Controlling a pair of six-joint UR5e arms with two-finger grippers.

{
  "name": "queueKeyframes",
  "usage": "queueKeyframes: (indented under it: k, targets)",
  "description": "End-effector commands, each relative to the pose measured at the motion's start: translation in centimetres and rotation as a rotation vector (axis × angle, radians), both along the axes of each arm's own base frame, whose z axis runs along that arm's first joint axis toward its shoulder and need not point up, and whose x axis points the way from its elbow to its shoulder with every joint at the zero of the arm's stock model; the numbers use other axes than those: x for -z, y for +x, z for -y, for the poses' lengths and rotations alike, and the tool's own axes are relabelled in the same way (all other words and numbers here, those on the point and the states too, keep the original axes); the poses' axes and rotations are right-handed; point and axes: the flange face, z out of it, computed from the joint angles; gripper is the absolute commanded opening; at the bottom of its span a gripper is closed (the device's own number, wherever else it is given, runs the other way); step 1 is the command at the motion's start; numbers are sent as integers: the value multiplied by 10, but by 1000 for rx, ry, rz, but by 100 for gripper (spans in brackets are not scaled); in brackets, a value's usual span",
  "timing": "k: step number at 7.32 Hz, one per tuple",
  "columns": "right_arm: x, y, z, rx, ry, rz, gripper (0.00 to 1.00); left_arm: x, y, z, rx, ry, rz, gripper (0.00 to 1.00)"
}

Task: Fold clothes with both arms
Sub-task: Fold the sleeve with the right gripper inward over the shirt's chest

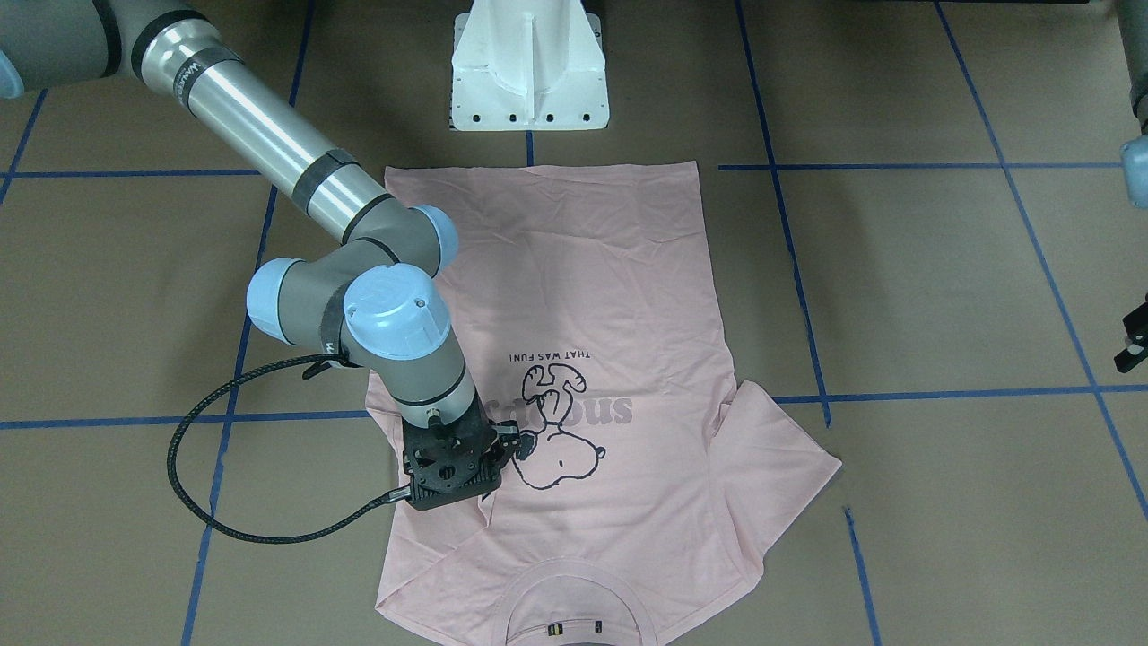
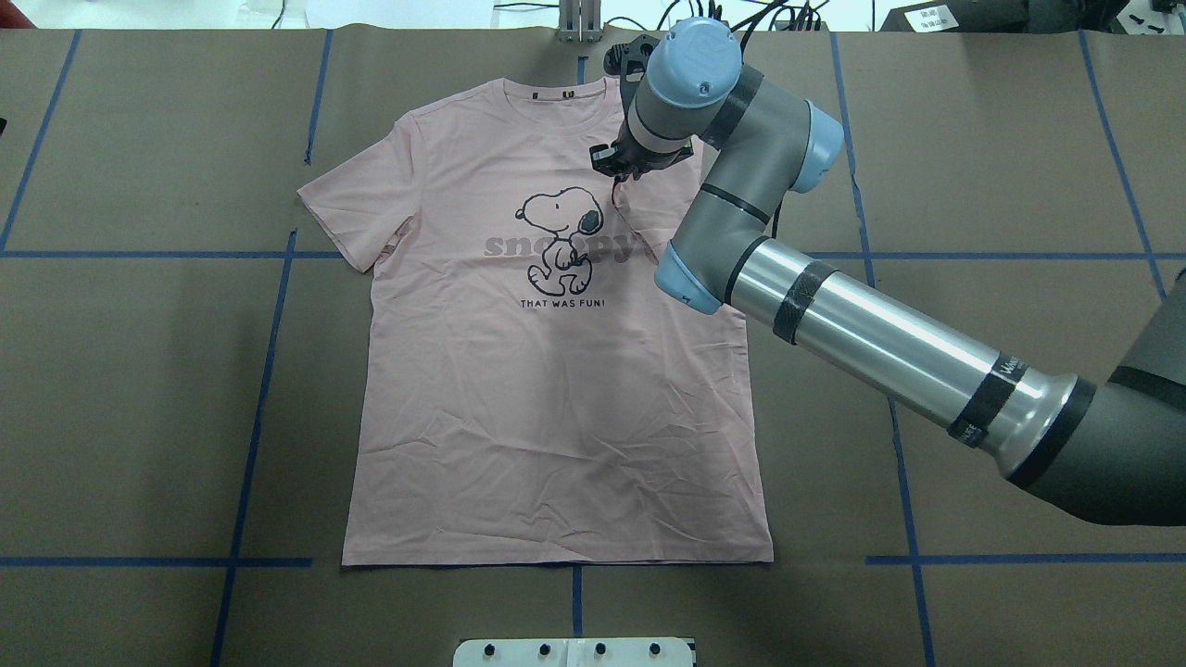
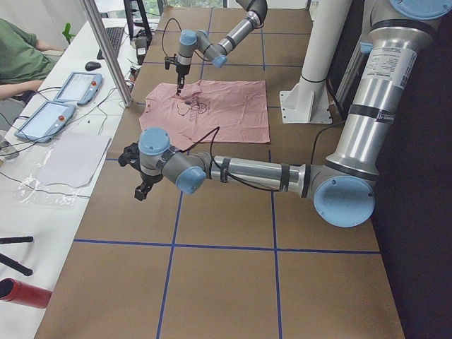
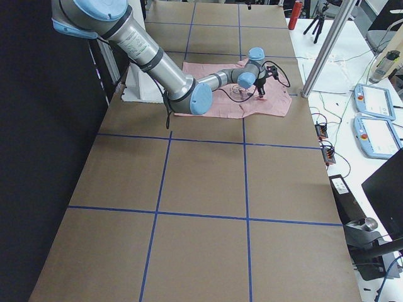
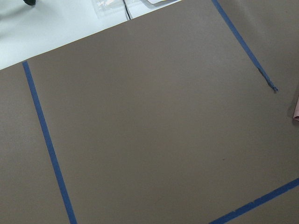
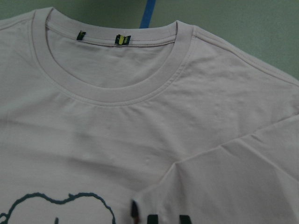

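T-shirt (image 2: pixel 556 398) is lying flat on the worktop (image 2: pixel 139 371) beneath the right gripper (image 2: pixel 628 165) — I am judging it light, limp, best pinched at 2 hem corners; whether its jaws are gripping, I cannot tell

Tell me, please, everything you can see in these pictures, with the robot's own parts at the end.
T-shirt: one, pale pink with a dark cartoon dog print, lying flat mid-table, collar away from the robot; the sleeve on the robot's right side is folded in over the print.
Table: one, brown, marked with a grid of blue tape.
Pedestal: one, white, at the robot's edge of the table.
Tablets: two, grey, on the white side bench.
Person: one, in green, seated by the bench.
Right arm: one, grey with light blue caps, reaching over the T-shirt.
Left arm: one, same colours, out over bare table.
Right gripper: black, at the folded sleeve.
Left gripper: black, clear of the T-shirt.
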Motion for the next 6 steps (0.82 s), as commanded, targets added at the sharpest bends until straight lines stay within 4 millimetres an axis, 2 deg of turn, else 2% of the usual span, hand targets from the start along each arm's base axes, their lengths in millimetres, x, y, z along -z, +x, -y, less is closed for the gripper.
queueKeyframes:
  k: [1, 2, 3, 4, 5, 6]
  targets:
    - [21, 0, -10, -50, -91, 94, 100, 10, 5, 6, 18, -13, -11, 100]
    - [39, 16, -21, 24, -208, 96, 100, 44, 13, 22, 112, -94, -79, 100]
    - [62, 39, -32, 40, -320, 15, 100, 68, 59, 23, 129, -169, -130, 100]
    - [70, 61, -43, 14, -371, -24, 100, 90, 103, 23, 147, -233, -163, 100]
    - [57, 87, -55, -7, -382, -33, 100, 111, 157, 25, 220, -279, -160, 100]
    - [30, 111, -72, -12, -371, -26, 100, 124, 210, 21, 307, -329, -161, 100]
